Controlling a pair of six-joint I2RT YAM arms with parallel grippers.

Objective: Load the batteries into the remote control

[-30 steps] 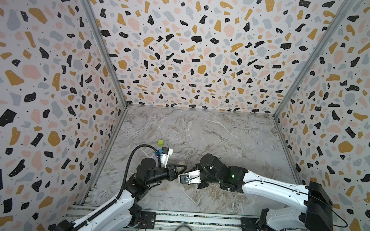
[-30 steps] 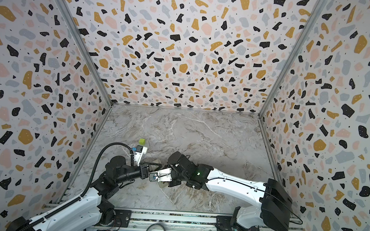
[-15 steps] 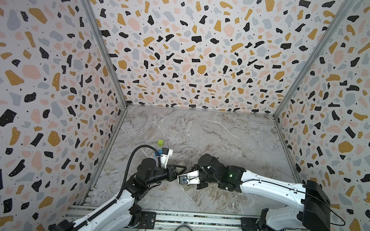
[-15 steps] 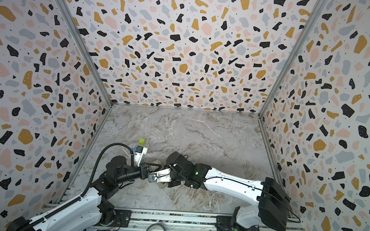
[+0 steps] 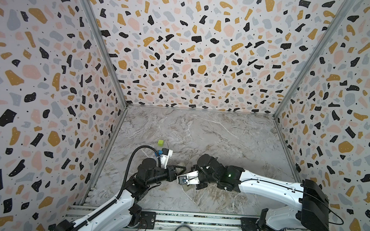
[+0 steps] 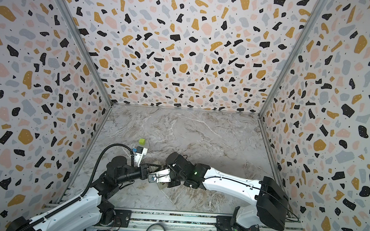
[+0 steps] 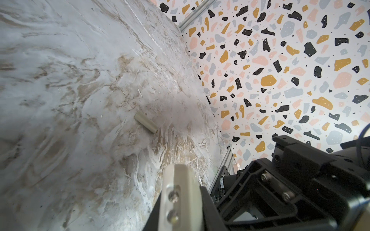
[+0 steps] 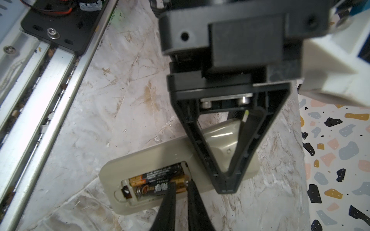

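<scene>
The remote control is held back up above the marble table with its battery bay open. Two batteries lie side by side in the bay. My right gripper is nearly shut, and its black fingertips rest on the nearer battery. My left gripper is part open, its fingers holding the remote beside the bay. In both top views the two grippers meet at the front middle of the table. There the left gripper shows, and only a corner of the remote.
A small green cube stands behind the left arm. A small beige piece lies on the table in the left wrist view. The metal rail runs along the table's front edge, close to the remote.
The right arm's fingers have drawn closer together. The left arm has not moved.
</scene>
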